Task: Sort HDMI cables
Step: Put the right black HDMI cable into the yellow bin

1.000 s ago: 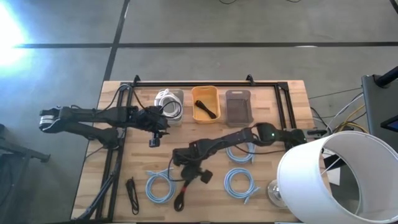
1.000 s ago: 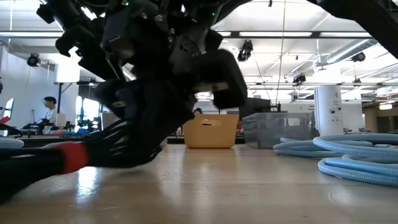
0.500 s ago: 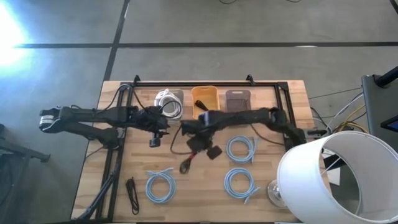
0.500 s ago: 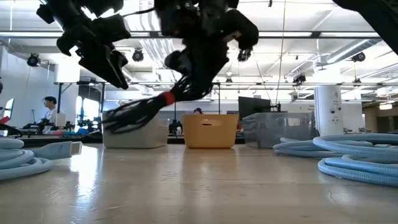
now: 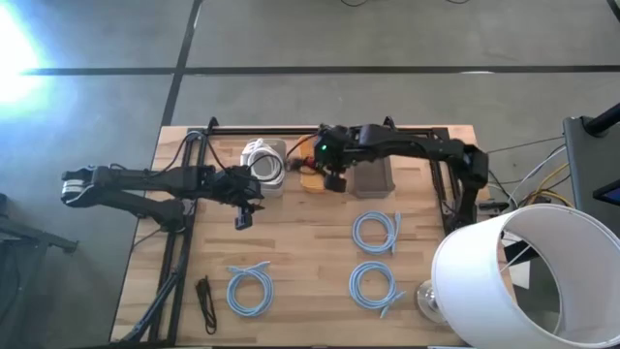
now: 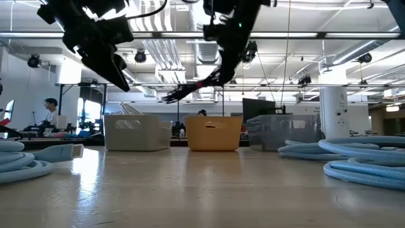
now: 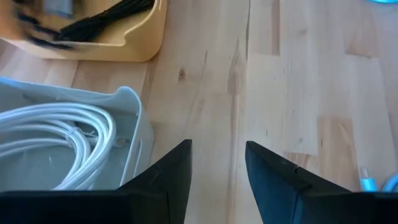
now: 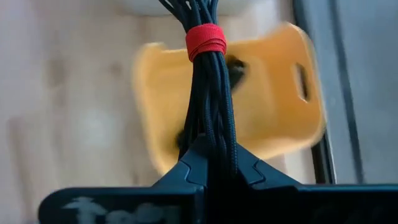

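My right gripper (image 5: pixel 320 167) hovers over the orange tray (image 5: pixel 312 182), shut on a black HDMI bundle (image 8: pixel 208 93) with a red tie (image 8: pixel 207 38). In the low view the bundle (image 6: pixel 190 90) slants down from the gripper (image 6: pixel 221 63), high above the orange tray (image 6: pixel 214 133). My left gripper (image 7: pixel 217 165) is open over bare table beside the clear tray (image 7: pixel 134 118), which holds white coils (image 7: pixel 62 134). Another black bundle (image 7: pixel 109 18) lies in the orange tray. Three light-blue coils (image 5: pixel 376 231) (image 5: pixel 376 284) (image 5: pixel 250 289) and a black bundle (image 5: pixel 205 301) lie on the table. My right gripper pinches the black bundle near one end (image 8: pixel 211 146) between its two fingers. The bundle runs along the fingers and sticks out ahead of them, the red tie well beyond the tips. It is lifted clear, tilted, its free end (image 6: pixel 171 98) lower than the gripper.
A grey tray (image 5: pixel 371 170) sits right of the orange one. A black frame (image 5: pixel 320 129) runs along the far edge and sides of the table. A white lampshade (image 5: pixel 513 281) stands at the near right corner. People and desks show in the room beyond.
My right gripper has carried the black bundle from the table's near middle up and toward the far edge, and has turned about, ending above the orange tray. The bundle, low over the wood before, is now high and clear. My left arm has kept still.
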`<action>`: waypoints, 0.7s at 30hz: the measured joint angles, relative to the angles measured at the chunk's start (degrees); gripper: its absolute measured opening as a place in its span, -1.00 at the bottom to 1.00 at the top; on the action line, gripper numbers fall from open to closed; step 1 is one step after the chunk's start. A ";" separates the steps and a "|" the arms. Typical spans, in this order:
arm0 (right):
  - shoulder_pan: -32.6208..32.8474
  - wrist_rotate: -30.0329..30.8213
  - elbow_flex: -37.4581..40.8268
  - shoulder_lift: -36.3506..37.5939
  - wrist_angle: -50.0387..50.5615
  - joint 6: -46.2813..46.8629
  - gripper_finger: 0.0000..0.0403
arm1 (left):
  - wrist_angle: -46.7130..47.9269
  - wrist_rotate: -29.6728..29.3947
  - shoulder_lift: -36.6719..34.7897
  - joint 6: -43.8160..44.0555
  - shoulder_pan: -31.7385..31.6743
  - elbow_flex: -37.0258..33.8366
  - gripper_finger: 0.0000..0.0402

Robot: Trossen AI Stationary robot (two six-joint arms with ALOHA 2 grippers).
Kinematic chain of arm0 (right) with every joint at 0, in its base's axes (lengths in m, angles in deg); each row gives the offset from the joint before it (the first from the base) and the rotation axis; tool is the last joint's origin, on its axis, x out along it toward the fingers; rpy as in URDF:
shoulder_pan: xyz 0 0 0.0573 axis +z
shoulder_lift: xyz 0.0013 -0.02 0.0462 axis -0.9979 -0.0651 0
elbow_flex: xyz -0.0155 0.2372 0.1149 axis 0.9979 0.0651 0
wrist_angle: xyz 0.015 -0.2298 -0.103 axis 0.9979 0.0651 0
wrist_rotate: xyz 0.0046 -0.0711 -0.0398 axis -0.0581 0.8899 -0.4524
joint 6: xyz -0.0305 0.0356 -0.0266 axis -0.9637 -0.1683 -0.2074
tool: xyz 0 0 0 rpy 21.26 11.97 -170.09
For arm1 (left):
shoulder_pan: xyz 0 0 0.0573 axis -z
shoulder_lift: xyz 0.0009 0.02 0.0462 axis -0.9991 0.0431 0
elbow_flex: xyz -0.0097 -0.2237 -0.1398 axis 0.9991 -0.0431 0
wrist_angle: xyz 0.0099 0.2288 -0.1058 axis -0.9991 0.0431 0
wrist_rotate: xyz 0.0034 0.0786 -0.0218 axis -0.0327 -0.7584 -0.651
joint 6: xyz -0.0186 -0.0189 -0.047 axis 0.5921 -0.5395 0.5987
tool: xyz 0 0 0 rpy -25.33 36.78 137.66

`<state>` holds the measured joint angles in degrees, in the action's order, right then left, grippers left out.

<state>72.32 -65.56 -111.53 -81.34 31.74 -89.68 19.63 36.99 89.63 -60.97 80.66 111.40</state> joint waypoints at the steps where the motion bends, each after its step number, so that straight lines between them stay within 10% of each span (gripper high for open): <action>1: -1.05 0.84 2.40 0.80 -2.45 2.11 -0.91 | 0.00 0.00 0.00 0.55 0.01 -0.04 -0.24; 21: -6.27 1.19 21.05 2.13 -20.12 26.32 -0.88 | -2.28 -0.04 0.00 6.39 0.06 -5.77 -0.26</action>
<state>66.05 -64.36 -90.48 -79.21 11.62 -63.36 17.34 36.94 89.63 -54.58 80.72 105.63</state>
